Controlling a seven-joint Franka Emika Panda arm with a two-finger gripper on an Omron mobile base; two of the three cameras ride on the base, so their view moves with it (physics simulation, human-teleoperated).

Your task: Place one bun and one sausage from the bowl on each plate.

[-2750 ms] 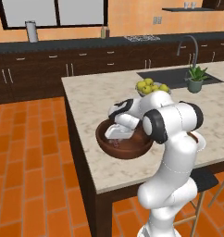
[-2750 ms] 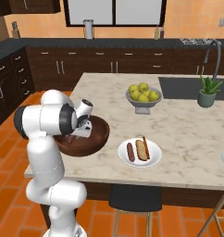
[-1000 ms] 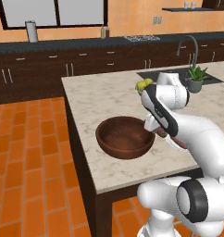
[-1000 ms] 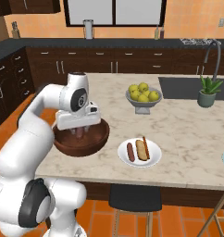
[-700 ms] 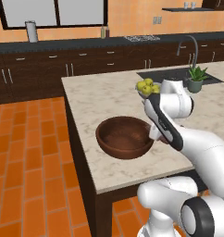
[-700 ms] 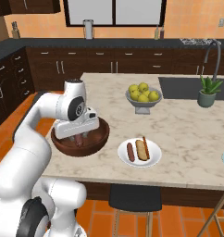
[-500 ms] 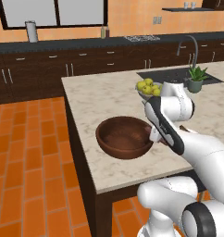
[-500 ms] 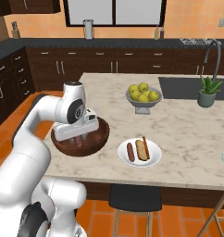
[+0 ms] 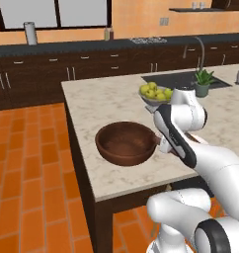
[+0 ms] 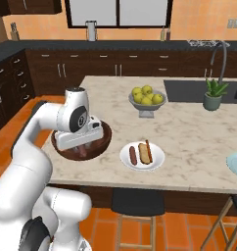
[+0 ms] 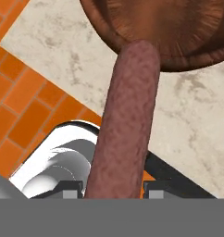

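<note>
Gripping a sausage (image 11: pixel 125 125) between its two dark finger tips, the gripper (image 11: pixel 113 187) hangs over the near rim of the wooden bowl (image 9: pixel 125 143), which sits at the island counter's (image 10: pixel 189 132) front corner. From the hand camera the sausage runs lengthwise up from between the fingers, its far end over the bowl's rim (whether it touches the wood I cannot tell). Over on the white plate (image 10: pixel 157 159), just beside the bowl, lie a second sausage (image 10: pixel 132 155) and a bun (image 10: pixel 145 153) side by side. A pale blue plate (image 10: pixel 235 163) sits near the counter's front edge, far to the right, well apart. Behind stands a grey footed bowl of yellow-green fruit (image 10: pixel 146 97).
</note>
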